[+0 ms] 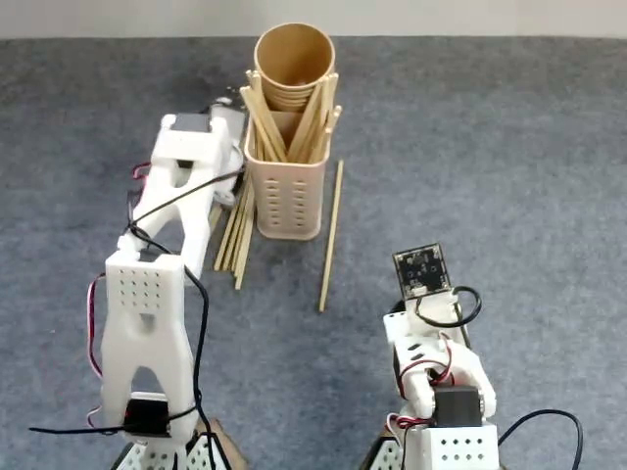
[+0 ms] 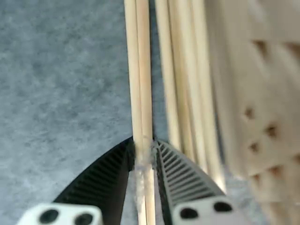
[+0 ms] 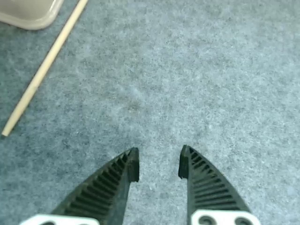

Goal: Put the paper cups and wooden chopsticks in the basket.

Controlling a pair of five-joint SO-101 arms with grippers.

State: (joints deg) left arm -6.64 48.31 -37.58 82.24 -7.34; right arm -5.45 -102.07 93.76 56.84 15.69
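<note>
Arms check
Your left arm (image 1: 147, 294) is stretched forward, left gripper (image 2: 144, 150) pinching two chopsticks (image 2: 143, 70); right arm (image 1: 436, 367) folded back, right gripper (image 3: 158, 161) gaping.

- One beige perforated plastic basket (image 1: 284, 196).
- One stack of brown paper cups (image 1: 294, 59); how many are nested cannot be told.
- One lone wooden chopstick (image 1: 331, 235), roughly five bundled chopsticks (image 1: 235, 255), and more standing in the basket, uncounted.
- Two black ridged tools: left tool (image 2: 144, 142), right tool (image 3: 159, 154).
</note>
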